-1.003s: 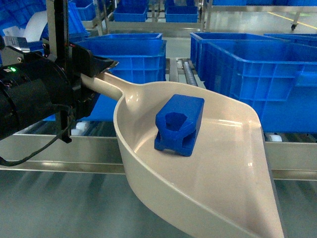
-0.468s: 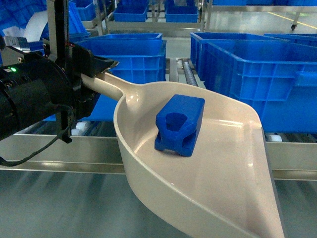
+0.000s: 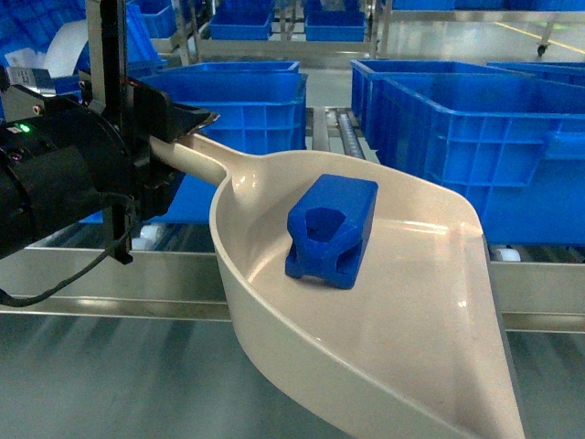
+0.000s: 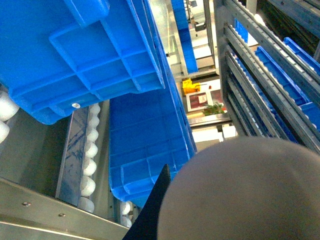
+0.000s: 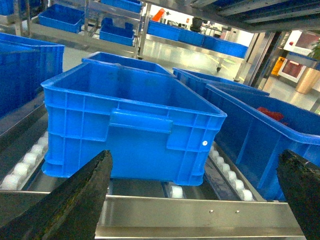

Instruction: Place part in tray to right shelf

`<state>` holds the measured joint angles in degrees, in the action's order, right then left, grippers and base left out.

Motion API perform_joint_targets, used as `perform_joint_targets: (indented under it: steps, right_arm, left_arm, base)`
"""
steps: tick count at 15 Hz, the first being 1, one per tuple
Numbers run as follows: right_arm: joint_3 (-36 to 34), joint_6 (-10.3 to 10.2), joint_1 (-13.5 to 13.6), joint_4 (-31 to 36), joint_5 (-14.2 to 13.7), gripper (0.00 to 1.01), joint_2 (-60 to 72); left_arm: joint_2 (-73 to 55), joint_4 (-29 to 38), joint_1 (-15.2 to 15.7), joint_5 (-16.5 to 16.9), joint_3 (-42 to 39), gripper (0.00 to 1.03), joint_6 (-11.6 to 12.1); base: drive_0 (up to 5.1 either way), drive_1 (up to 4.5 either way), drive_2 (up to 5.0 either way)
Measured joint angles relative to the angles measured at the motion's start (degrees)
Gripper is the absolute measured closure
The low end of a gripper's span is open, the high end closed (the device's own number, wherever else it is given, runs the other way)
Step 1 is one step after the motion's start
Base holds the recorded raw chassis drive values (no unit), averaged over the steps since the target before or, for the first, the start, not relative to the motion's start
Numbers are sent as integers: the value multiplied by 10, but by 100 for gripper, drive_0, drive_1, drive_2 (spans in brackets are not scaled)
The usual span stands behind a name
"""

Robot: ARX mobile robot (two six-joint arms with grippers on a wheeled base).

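Clearly the left gripper [image 3: 174, 123] at nine o'clock is clamped on the long handle of the tray [image 3: 430, 302], which hangs in front of the right shelf [image 3: 82, 270]. The part [image 3: 331, 230] sits loose near the tray's middle; it looks hard, light and smooth, likely to slide if the scoop tips, so the handle is the sensible hold. Compared with the earlier frames, nothing visibly differs. At three o'clock, the right gripper [image 5: 200, 200] stands wide open, holding nothing, facing a crate [image 5: 130, 130].
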<state>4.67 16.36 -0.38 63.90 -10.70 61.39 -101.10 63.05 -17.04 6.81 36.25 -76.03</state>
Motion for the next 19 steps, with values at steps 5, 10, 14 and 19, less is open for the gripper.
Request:
perform_joint_targets:
  steps: [5, 10, 14, 19]
  right_arm:
    - [0, 0, 0, 0, 0, 3, 0]
    - [0, 0, 0, 0, 0, 3, 0]
    - [0, 0, 0, 0, 0, 3, 0]
    - [0, 0, 0, 0, 0, 3, 0]
  left_arm:
    - [0, 0, 0, 0, 0, 91, 0]
    - [0, 0, 0, 0, 0, 91, 0]
    - [115, -54, 15, 15, -82, 91, -61]
    - [172, -125, 88, -11, 40, 91, -61]
  base:
    - [0, 0, 0]
    - [0, 0, 0]
    - [0, 0, 0]
    - [0, 0, 0]
